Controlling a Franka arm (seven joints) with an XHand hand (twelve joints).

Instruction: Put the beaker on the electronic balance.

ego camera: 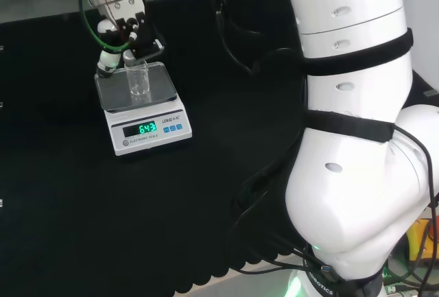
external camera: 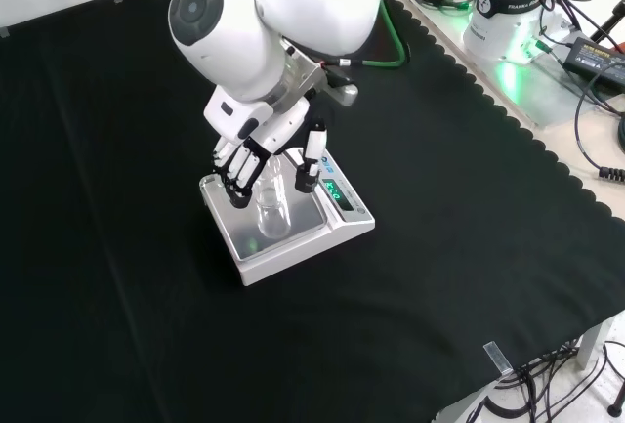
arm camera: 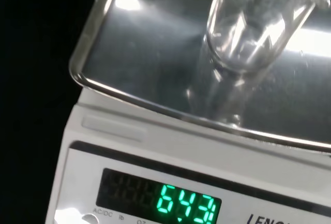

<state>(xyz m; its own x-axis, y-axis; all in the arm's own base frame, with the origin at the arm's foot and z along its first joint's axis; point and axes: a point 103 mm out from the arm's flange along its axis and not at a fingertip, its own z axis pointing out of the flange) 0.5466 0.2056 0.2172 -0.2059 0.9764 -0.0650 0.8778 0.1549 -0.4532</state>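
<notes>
A clear glass beaker [ego camera: 138, 81] stands upright on the steel pan of the white electronic balance [ego camera: 152, 134], whose green display is lit. In the front view the beaker [external camera: 273, 210] sits mid-pan on the balance [external camera: 296, 247]. The black and white hand [external camera: 262, 140] hangs just above it, its fingers [external camera: 237, 181] on one side of the beaker's top and the thumb on the other, spread and fairly straight. In the head view the hand [ego camera: 122, 28] is over the pan's far edge. The wrist view has the beaker's base [arm camera: 243, 38] on the balance's pan [arm camera: 134, 53].
Black cloth covers the bench around the balance. The arm's white links [ego camera: 357, 139] take up the right of the head view. Cables and a power box [external camera: 596, 52] lie past the cloth's scalloped edge at the upper right of the front view.
</notes>
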